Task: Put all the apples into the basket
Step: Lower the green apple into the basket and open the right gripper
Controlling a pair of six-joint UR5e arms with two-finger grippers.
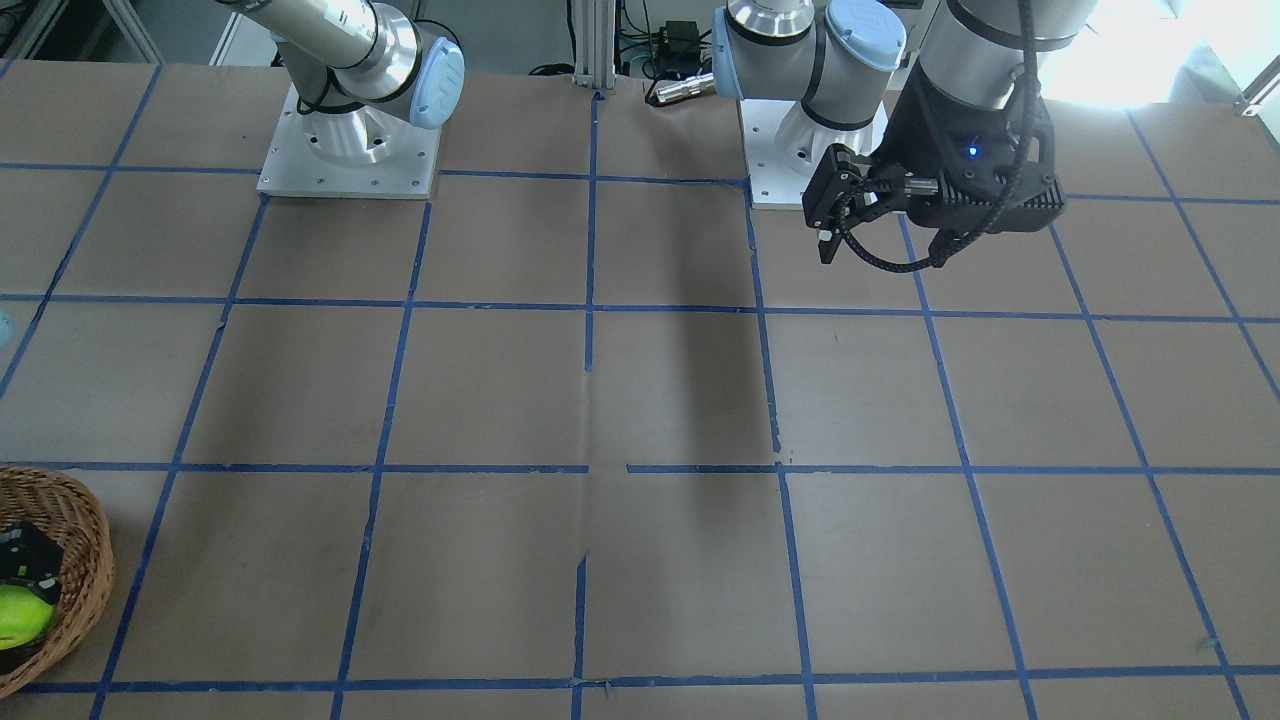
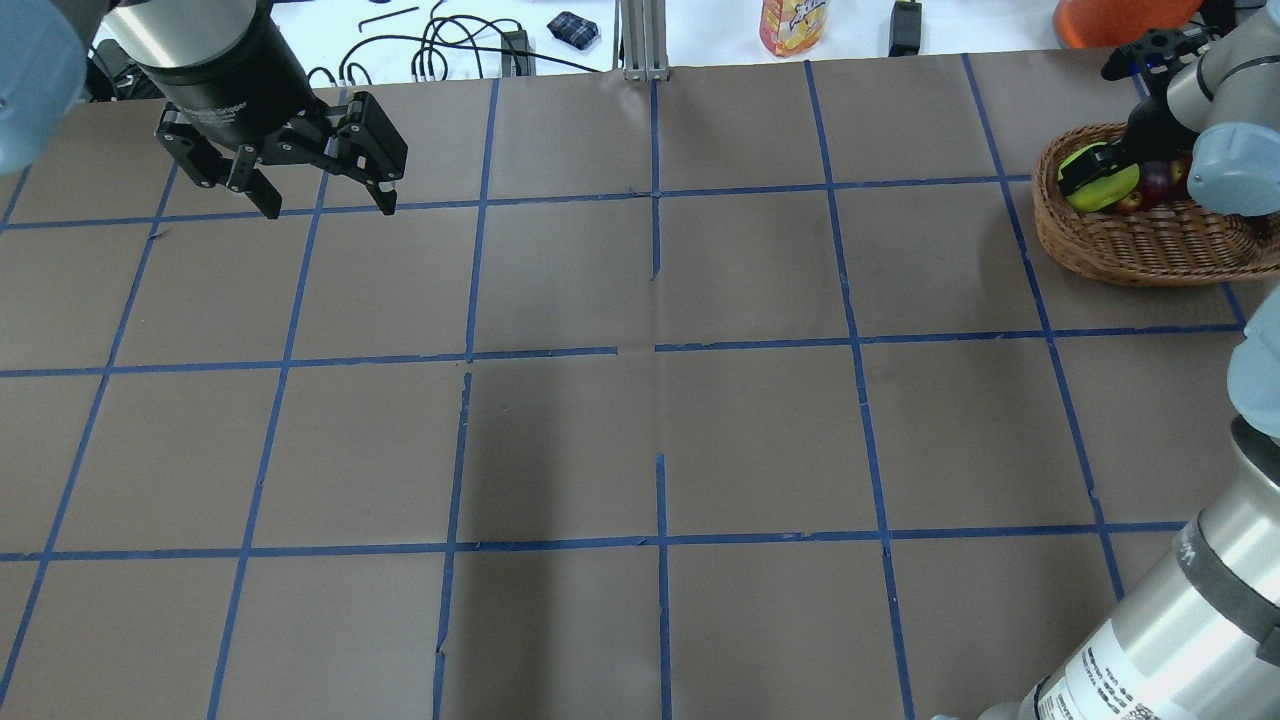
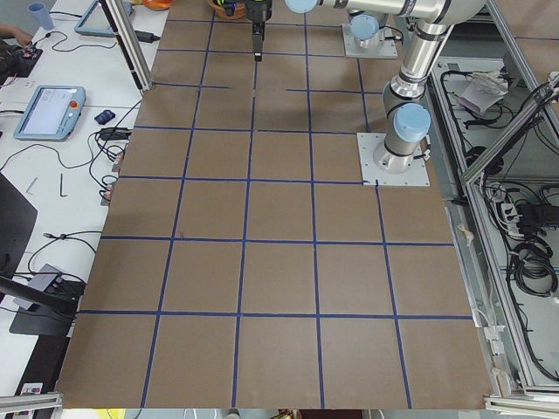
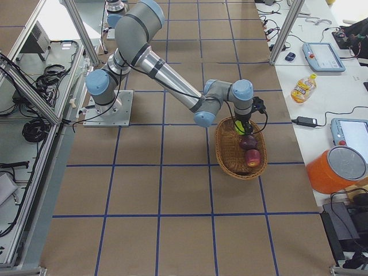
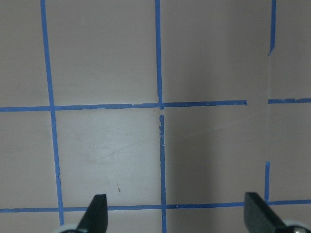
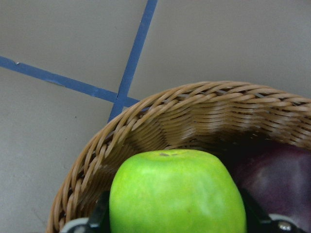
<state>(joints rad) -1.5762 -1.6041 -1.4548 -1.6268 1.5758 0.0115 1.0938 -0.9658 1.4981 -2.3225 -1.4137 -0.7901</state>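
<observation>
The light brown wicker basket (image 2: pixel 1130 245) stands at the table's far right corner; it also shows in the front view (image 1: pixel 80 540) and the right side view (image 4: pixel 227 152). My right gripper (image 6: pixel 177 221) is shut on a green apple (image 6: pixel 177 194) and holds it low inside the basket's rim (image 6: pixel 146 126). The green apple also shows in the overhead view (image 2: pixel 1100 185). A dark purple item and a red apple (image 4: pixel 248 142) (image 4: pixel 252 157) lie in the basket beside it. My left gripper (image 2: pixel 330 208) is open and empty, above bare table at the far left; its fingertips (image 5: pixel 97 211) show over blue tape lines.
The table is brown with a blue tape grid. The two arm bases (image 1: pixel 350 150) stand at the robot's edge. Beyond the far edge are a drink bottle (image 2: pixel 795 20), cables and an orange container (image 4: pixel 339 169).
</observation>
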